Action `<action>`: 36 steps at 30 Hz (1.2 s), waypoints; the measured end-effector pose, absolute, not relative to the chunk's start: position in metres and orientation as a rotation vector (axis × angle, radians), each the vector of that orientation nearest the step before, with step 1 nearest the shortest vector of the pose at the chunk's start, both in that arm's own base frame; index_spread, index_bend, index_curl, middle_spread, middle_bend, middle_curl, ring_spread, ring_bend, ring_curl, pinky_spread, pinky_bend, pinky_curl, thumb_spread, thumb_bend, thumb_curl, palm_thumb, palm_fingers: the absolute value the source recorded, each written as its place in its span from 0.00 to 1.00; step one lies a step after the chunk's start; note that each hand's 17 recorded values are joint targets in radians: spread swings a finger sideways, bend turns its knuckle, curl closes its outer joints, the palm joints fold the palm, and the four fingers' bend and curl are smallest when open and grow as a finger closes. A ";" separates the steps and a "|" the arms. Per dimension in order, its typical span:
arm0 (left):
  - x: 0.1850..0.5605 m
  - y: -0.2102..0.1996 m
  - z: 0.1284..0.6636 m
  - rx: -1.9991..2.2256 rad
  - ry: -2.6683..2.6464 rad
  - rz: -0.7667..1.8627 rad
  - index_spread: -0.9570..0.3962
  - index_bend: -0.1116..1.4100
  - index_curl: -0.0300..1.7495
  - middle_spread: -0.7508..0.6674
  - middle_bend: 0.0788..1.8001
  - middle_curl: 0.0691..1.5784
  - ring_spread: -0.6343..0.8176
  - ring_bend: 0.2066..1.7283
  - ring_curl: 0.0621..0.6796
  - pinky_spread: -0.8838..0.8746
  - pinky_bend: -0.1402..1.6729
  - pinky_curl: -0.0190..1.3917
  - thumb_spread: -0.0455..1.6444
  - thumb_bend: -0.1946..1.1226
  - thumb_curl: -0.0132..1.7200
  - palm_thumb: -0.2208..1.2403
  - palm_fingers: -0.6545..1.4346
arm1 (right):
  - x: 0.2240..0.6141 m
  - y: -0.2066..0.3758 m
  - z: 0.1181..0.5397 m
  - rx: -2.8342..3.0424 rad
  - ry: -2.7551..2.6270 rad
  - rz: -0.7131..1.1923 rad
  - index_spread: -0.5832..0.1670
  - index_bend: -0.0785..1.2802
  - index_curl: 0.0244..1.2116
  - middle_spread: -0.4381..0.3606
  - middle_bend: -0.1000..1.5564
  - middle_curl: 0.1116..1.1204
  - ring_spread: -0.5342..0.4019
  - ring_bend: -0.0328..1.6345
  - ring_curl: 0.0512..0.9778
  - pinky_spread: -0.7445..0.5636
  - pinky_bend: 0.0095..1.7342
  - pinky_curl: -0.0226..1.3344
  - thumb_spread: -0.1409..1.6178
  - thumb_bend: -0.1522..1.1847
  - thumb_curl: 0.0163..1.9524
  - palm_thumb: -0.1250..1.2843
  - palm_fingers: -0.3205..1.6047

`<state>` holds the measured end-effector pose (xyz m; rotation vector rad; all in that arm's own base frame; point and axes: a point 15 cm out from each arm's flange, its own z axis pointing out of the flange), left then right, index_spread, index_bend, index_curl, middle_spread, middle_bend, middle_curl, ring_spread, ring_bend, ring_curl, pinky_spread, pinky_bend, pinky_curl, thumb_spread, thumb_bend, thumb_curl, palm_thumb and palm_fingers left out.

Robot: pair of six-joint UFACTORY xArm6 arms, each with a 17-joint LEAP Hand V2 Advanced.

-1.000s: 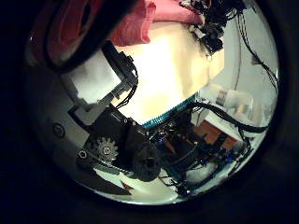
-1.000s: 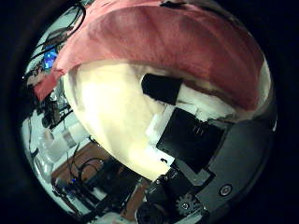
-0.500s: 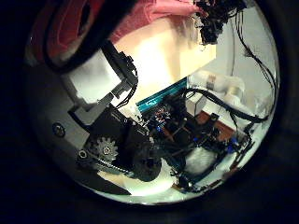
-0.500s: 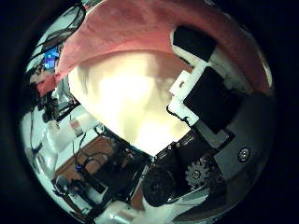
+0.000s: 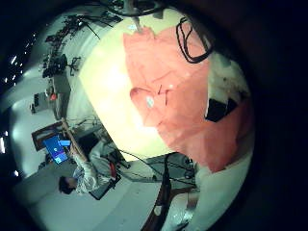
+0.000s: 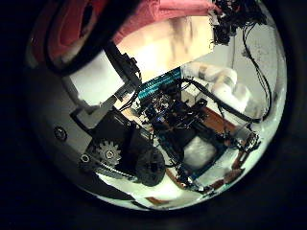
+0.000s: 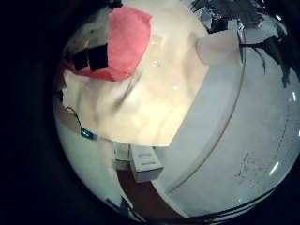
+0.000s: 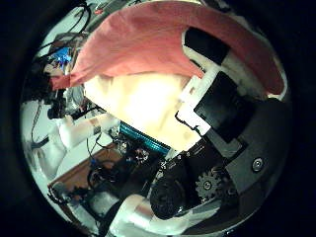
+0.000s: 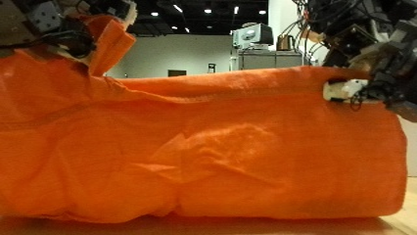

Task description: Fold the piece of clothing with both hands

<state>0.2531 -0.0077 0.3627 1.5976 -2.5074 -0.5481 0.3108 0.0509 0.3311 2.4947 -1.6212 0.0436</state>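
- Change since the earlier pictures: in the left thumb side palm view, the pale table top (image 6: 177, 43) covers less of the picture than a second ago and more of the room's equipment shows beyond its edge. The same applies to the right thumb side palm view. Both palm cameras have moved, so no shift of the cloth itself can be read from this.
- Task item: the orange piece of clothing (image 9: 208, 147) fills most of the outside view. It hangs as a broad, wrinkled sheet. Its lower edge lies near the wooden table (image 9: 411, 220).
- Left hand (image 9: 59, 27): positioned at one upper corner of the cloth. A bunched fold of cloth rises against it. Its fingers are closed on the fabric.
- Right hand (image 9: 372, 59): positioned at the opposite upper corner. A white fingertip (image 9: 342, 89) lies on the top hem, and the fingers pinch the cloth there.
- Left little finger side palm view: the piece of clothing (image 5: 188, 91) spreads over the pale table, with a fingertip against it.
- Right thumb side palm view: the piece of clothing (image 8: 148, 44) arches over the palm, with a black and white finger (image 8: 217, 84) pressed against it.
- Right little finger side palm view: the piece of clothing (image 7: 122, 42) appears as a smooth flap at the fingers, over the table.
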 end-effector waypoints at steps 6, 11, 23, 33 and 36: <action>0.292 0.005 0.357 1.631 -2.459 -0.630 0.18 0.20 0.83 0.11 0.46 0.66 0.12 0.73 0.73 0.14 0.72 0.43 0.56 0.13 0.43 0.70 0.84 | 0.363 0.055 0.328 2.453 -1.645 0.009 0.42 0.83 0.69 0.38 0.86 0.63 0.36 0.85 0.65 0.38 0.73 0.56 0.74 0.12 0.34 0.85 0.77; 0.328 0.016 0.333 1.634 -2.409 -0.697 0.19 0.19 0.83 0.10 0.46 0.66 0.12 0.73 0.73 0.14 0.71 0.43 0.57 0.13 0.43 0.69 0.83 | 0.411 0.065 0.303 2.414 -1.640 -0.072 0.42 0.84 0.69 0.39 0.86 0.62 0.36 0.85 0.65 0.38 0.74 0.57 0.75 0.11 0.35 0.86 0.77; 0.433 0.021 0.270 1.676 -2.421 -0.645 0.22 0.18 0.84 0.10 0.46 0.66 0.11 0.72 0.74 0.13 0.69 0.44 0.59 0.12 0.39 0.67 0.80 | 0.510 0.089 0.226 2.339 -1.669 -0.199 0.43 0.84 0.70 0.39 0.87 0.61 0.36 0.86 0.66 0.39 0.73 0.61 0.74 0.10 0.36 0.84 0.76; 0.494 0.049 0.225 1.896 -2.241 -0.557 0.25 0.16 0.78 0.11 0.38 0.61 0.11 0.72 0.76 0.12 0.67 0.46 0.61 0.13 0.34 0.63 0.69 | 0.537 0.077 0.182 2.273 -1.772 -0.188 0.34 0.57 0.62 0.36 0.76 0.54 0.33 0.86 0.63 0.37 0.76 0.63 0.81 0.11 0.27 0.67 0.64; 0.508 0.058 0.220 1.970 -2.216 -0.476 0.30 0.11 0.72 0.16 0.24 0.57 0.12 0.74 0.78 0.13 0.73 0.49 0.61 0.13 0.33 0.62 0.52 | 0.548 0.071 0.182 2.286 -1.812 -0.158 0.32 0.38 0.57 0.34 0.70 0.52 0.30 0.88 0.63 0.34 0.79 0.62 0.86 0.11 0.25 0.67 0.56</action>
